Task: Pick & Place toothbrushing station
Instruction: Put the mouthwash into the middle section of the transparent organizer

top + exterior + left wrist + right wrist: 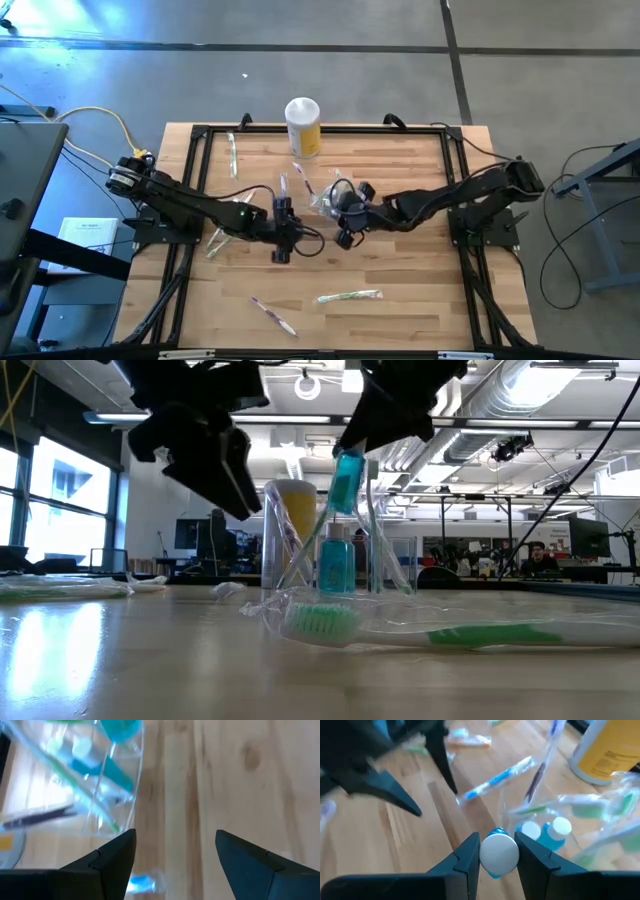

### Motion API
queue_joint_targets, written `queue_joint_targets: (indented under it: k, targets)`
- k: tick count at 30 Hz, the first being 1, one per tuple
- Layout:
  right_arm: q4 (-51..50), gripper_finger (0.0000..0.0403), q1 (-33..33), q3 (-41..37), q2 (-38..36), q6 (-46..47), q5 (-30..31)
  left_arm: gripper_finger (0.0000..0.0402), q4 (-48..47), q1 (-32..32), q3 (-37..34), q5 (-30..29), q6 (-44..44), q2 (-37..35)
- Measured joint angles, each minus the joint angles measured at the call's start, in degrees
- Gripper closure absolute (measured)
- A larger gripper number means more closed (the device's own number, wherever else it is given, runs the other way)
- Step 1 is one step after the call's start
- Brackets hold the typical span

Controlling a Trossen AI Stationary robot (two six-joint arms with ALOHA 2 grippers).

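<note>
The clear plastic holder [325, 200] stands upright on the wooden table [400, 280], with wrapped toothbrushes and small teal bottles [550, 831] inside it. My right gripper [499, 856] hovers over the holder [330, 550], shut on a small teal bottle with a white cap [347, 478]. My left gripper [175, 865] is open just left of the holder, nothing between its fingers; it also shows in the high view [281, 245]. A green wrapped toothbrush [420, 630] lies flat near the table's front. My right gripper pinches the small bottle at its white-capped end [499, 851] between its two fingers. The fingers slant down from the table's right side. The bottle hangs tilted below them [347, 485], clear of the table, at the height of the holder's top.
A tall yellow canister with a white top [303, 125] stands behind the holder at the far edge. Loose wrapped toothbrushes lie at the far left [233, 155], near left [272, 313] and near middle [350, 296]. A black frame [200, 135] borders the table.
</note>
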Motion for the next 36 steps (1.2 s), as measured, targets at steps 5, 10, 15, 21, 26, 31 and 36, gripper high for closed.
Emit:
queue_joint_targets:
  k: [5, 10, 15, 21, 26, 31, 36]
  targets:
    - [-1.5, 0.0307, -2.5, 0.0, -0.2, 2.2, 0.1, 0.0137, -4.9, 0.0, 0.0, -1.5, -1.2, 0.0]
    - [-3.7, 0.0307, -5.5, 0.0, -0.3, 4.5, 0.5, 0.0137, -9.8, 0.0, 0.0, -2.6, -2.9, -0.5]
    - [-4.3, 0.0307, -6.9, 0.0, -0.3, 4.8, 1.5, 0.0137, -12.3, 0.0, 0.0, -2.9, -4.3, -1.4]
    - [-5.7, 0.0307, -7.1, 0.0, -0.3, 6.3, 1.4, 0.0137, -12.8, 0.0, -0.1, -2.8, -4.3, -1.8]
    - [-5.7, 0.0307, -7.2, 0.0, -0.3, 6.4, 1.4, 0.0137, -12.6, 0.0, -0.1, -2.7, -4.3, -1.8]
    - [-5.7, 0.0307, -7.8, 0.0, -0.3, 6.5, 1.4, 0.0137, -12.5, 0.0, -0.1, -2.7, -4.5, -1.8]
    - [-6.0, 0.0307, -8.1, 0.0, -0.3, 7.8, 1.3, 0.0137, -12.7, 0.0, -0.1, -2.5, -4.7, -1.8]
